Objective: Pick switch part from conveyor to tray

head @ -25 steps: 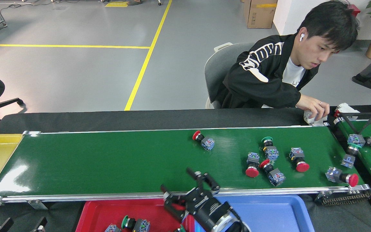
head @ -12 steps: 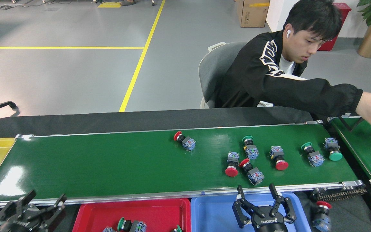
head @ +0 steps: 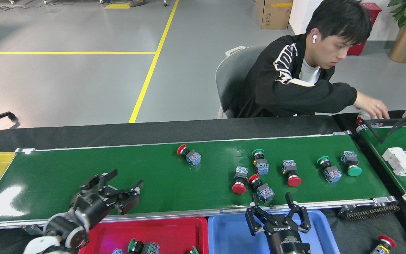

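open belt [head: 136, 169] left of switch cluster [head: 259, 173]

One head view only, looking forward and down across the conveyor [head: 153, 176] from its near rail. Close range; floor visible beyond the conveyor's far edge.

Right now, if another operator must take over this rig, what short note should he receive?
Left gripper: open, empty, over the near left part of the conveyor.
Right gripper: open, empty, at the conveyor's near rail above the blue tray.
On the belt: seven switch parts, four red-capped and three green-capped; the nearest to the right gripper is a red-capped one.
Done: a few parts lie in the red tray; the blue tray shows none.
Left: all seven belt parts. A person's hand works at the far right end.
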Controlling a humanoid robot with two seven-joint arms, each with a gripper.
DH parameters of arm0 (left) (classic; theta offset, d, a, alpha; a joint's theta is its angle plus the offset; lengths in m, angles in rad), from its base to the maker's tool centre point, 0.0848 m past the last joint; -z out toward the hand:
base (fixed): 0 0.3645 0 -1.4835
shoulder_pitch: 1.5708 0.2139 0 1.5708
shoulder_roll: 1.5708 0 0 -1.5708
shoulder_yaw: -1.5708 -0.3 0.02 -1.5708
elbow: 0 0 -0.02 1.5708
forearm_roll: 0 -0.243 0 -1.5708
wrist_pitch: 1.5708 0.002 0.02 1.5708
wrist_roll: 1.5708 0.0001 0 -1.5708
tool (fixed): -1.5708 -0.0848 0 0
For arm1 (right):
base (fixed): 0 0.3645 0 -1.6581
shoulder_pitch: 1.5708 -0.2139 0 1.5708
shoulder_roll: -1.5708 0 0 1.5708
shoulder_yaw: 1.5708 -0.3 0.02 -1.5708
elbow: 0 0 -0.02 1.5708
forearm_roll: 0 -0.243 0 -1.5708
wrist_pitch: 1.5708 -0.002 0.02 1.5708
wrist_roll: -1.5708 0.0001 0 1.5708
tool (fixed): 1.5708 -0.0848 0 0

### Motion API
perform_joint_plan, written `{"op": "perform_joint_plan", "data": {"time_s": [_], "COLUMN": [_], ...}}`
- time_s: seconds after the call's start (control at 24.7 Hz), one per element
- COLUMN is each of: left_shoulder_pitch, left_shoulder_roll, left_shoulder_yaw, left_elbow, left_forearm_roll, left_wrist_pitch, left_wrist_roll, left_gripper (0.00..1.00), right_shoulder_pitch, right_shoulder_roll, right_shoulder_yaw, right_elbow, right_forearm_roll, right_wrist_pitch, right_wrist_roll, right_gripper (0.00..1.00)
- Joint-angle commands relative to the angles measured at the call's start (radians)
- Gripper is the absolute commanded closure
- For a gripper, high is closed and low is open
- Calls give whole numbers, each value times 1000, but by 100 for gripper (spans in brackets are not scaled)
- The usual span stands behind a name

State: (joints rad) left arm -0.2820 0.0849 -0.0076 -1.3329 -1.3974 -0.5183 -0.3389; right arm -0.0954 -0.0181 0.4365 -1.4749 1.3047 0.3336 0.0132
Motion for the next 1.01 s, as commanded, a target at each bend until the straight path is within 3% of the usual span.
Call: {"op": "perform_joint_plan", "data": {"time_s": [0.0, 0.12, 0.16, 0.24, 0.28, 0.32, 0.41, 0.53, 0.61, 0.81, 0.97], "left_shoulder_pitch": [-32, -55, -71, -115, -137, -157, -197, -238, -264, -315, -373], "left_shoulder_roll": [-22, -80, -93, -106, -108, -108, -105, -99, -97, -94, -89], "left_shoulder_yaw": [-5, -2, -3, -6, -15, -29, -55, -60, -61, -64, -64], "left_elbow": [4, 49, 72, 139, 184, 230, 293, 373, 419, 512, 646], "left_forearm_roll": [-28, -115, -130, -160, -167, -172, -172, -172, -172, -193, -239], "left_wrist_pitch": [18, 33, 43, 66, 78, 96, 129, 155, 179, 213, 279], "left_wrist_roll": [34, 47, 49, 80, 97, 107, 132, 153, 162, 199, 228], "left_gripper": [0, 0, 0, 0, 0, 0, 0, 0, 0, 0, 0], "right_shoulder_pitch": [-70, -167, -179, -199, -199, -199, -198, -187, -185, -187, -187], "right_shoulder_roll": [20, 52, 60, 78, 84, 84, 81, 79, 78, 84, 84], "right_shoulder_yaw": [44, 102, 111, 122, 122, 126, 125, 123, 120, 114, 114], "right_elbow": [58, 180, 208, 243, 248, 249, 249, 248, 248, 237, 142], "right_forearm_roll": [4, -7, -8, -8, -10, -10, -13, -16, -18, -25, -39], "right_wrist_pitch": [1, -10, -10, -13, -13, -16, -39, -96, -133, -171, -189], "right_wrist_roll": [24, 54, 60, 64, 64, 64, 60, 57, 56, 56, 64], "right_gripper": [1, 7, 15, 48, 58, 61, 75, 76, 85, 88, 88]}}
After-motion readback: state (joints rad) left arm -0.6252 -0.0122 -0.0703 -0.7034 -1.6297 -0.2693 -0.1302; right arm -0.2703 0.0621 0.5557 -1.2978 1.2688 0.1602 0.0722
